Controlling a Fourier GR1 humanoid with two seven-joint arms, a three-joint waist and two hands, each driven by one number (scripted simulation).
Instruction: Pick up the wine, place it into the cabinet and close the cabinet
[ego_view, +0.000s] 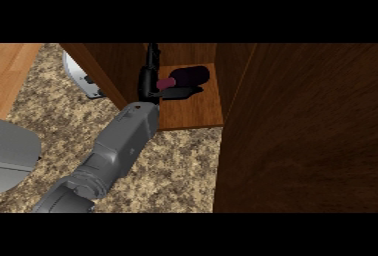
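left hand (152, 86) — open beside wine (192, 75) | wine inside cabinet (199, 112) — over its shelf

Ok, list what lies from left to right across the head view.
Grey rounded object at the left edge → white-and-grey object → cabinet side wall → hand, fingers open beside the wine bottle inside the cabinet → open cabinet door.
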